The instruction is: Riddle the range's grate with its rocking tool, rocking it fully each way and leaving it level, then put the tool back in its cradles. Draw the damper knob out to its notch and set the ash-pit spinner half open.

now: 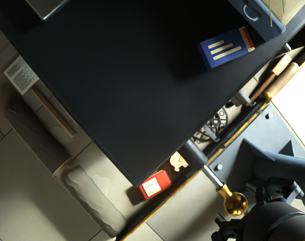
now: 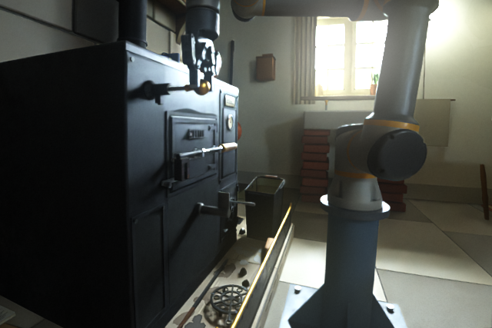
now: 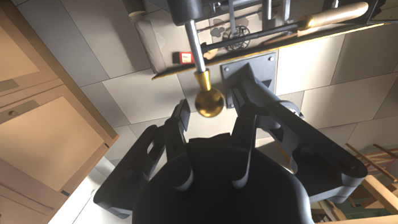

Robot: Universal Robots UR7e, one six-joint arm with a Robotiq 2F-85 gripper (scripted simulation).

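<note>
My gripper (image 3: 212, 113) hangs from above at the top front of the black range (image 2: 119, 165), open and empty around the brass damper knob (image 3: 209, 101) (image 2: 203, 87) (image 1: 235, 202). The knob sits on a steel rod (image 3: 195, 47) drawn out from its dark collar (image 1: 193, 155). The rocking tool with its wooden handle (image 2: 228, 146) (image 3: 334, 14) (image 1: 281, 81) lies level across the range front in its cradles. The iron trivet (image 2: 228, 297) (image 3: 238, 37) (image 1: 215, 126) is a spoked wheel low at the hearth.
Behind the range are a brick wall and a stovepipe (image 2: 131, 3). A blue matchbox (image 1: 226, 47) lies on the range top. A coal scuttle (image 2: 264, 205) stands on the hearth by the brass fender rail (image 2: 262, 265). A red box (image 1: 155, 184) lies below. The arm's pedestal (image 2: 345, 261) stands to the right.
</note>
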